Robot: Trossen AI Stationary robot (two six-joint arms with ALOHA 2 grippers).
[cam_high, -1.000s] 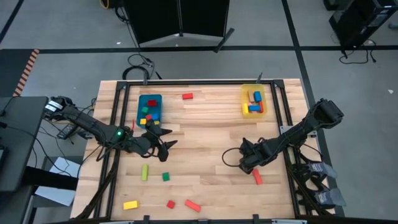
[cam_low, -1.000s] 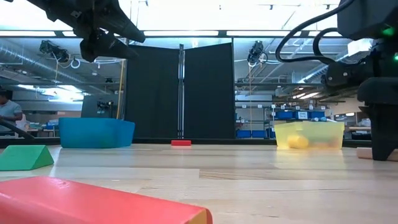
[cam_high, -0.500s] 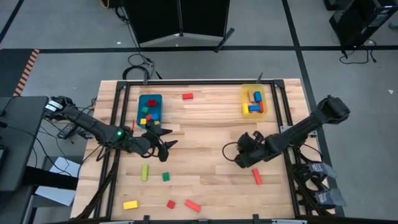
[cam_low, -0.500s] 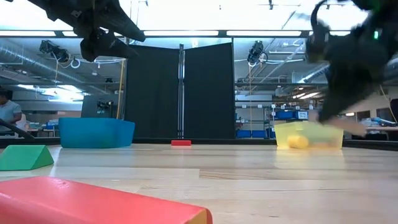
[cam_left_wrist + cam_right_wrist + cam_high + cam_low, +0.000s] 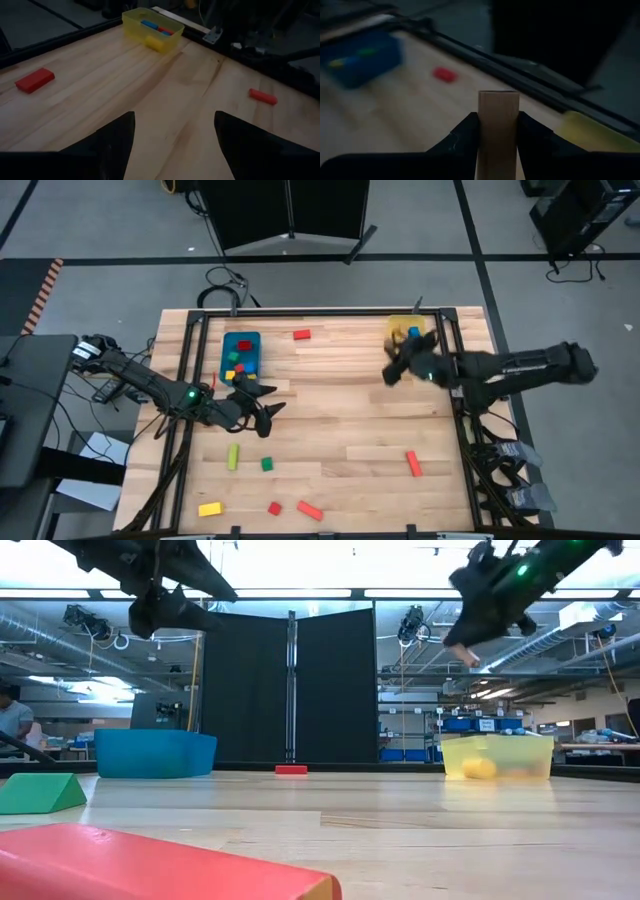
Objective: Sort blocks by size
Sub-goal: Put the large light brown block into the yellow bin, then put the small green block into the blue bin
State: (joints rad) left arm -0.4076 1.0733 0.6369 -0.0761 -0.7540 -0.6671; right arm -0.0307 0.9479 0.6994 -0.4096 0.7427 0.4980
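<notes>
Right gripper [image 5: 396, 366] is raised above the table just beside the yellow translucent bin [image 5: 407, 341], on the bin's inner side; its fingers [image 5: 465, 137] are clamped on a plain wooden bar block [image 5: 498, 131], which stands up between them in the right wrist view. In the low view the same gripper [image 5: 466, 643] hangs high over the yellow bin [image 5: 497, 756], a pale end of the bar showing below it. The yellow bin holds blue, red and yellow blocks [image 5: 411, 335]; from the left wrist view they read as blue and red bars and a yellow piece against the near wall [image 5: 155, 42]. Left gripper [image 5: 262, 406] hovers over the left half of the light wooden table [image 5: 340, 410], just below the blue rectangular bin [image 5: 241, 355]; its fingers [image 5: 118, 137] are spread apart with nothing between them. The blue bin contains small red, green and yellow blocks [image 5: 236, 360]. Loose on the table: a red bar near the far edge [image 5: 301, 335], between the two bins; a red bar toward the right side [image 5: 412, 464]; a yellow-green bar [image 5: 233, 456] and a small green cube [image 5: 267, 464] below the left gripper; a yellow bar [image 5: 209, 509], a small red cube [image 5: 274, 508] and a red bar [image 5: 309, 510] along the near edge. In the low view a green wedge-shaped block [image 5: 40, 794] sits at left. A person [image 5: 14, 718] is visible in the room at far left.
</notes>
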